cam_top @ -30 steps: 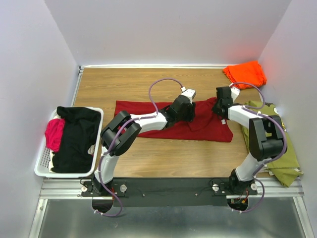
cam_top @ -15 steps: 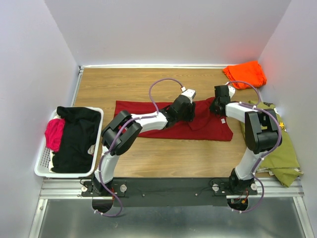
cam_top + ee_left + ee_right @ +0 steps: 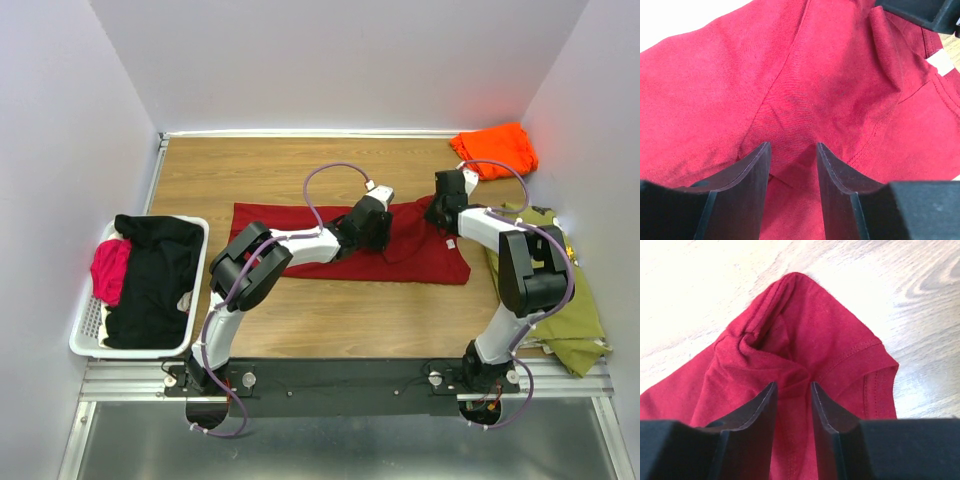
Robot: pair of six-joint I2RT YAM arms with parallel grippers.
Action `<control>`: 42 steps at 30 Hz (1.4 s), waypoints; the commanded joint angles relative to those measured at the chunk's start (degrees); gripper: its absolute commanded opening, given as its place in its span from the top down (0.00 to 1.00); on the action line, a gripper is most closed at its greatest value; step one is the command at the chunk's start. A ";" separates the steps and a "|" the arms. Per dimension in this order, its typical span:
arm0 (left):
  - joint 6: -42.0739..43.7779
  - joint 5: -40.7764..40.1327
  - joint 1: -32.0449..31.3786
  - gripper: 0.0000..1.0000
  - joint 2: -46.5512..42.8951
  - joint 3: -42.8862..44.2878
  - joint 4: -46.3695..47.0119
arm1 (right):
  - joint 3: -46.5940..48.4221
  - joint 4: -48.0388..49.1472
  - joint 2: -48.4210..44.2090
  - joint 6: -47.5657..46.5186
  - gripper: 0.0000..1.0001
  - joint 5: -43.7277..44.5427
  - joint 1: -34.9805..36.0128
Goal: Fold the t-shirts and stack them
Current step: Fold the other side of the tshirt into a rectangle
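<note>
While the dark red t-shirt [image 3: 270,218] lies spread across the middle of the bench [image 3: 250,170], it is already folded lengthwise into a long strip. The left gripper [image 3: 792,150] has its jaws part open over the cloth near the shirt's centre. The right gripper [image 3: 793,387], at the shirt's 2 o'clock corner, straddles bunched cloth, though whether it is gripped cannot be told. The next move likely calls for carrying that edge toward 6 o'clock. The orange t-shirt [image 3: 495,148] sits at the bench's 1 o'clock corner

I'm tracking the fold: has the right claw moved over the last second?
Yes: the right claw has crept slightly toward the far wall, nearer the orange t-shirt.
</note>
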 commanded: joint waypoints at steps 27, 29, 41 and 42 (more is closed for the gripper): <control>0.25 -3.33 -0.18 0.50 0.71 1.11 -1.04 | -1.75 -3.01 -0.77 1.22 0.84 -3.97 0.23; 0.25 -3.33 -0.18 0.50 0.80 1.11 -1.13 | -1.93 -3.72 -1.83 1.40 0.84 -3.61 0.41; 0.60 -3.59 -0.18 0.50 0.89 1.28 -1.13 | -4.56 -5.21 -3.59 1.23 0.66 -1.85 1.11; 0.60 -3.50 -0.18 0.50 0.89 1.28 -1.04 | -4.56 -5.21 -3.15 1.05 0.64 -1.51 1.20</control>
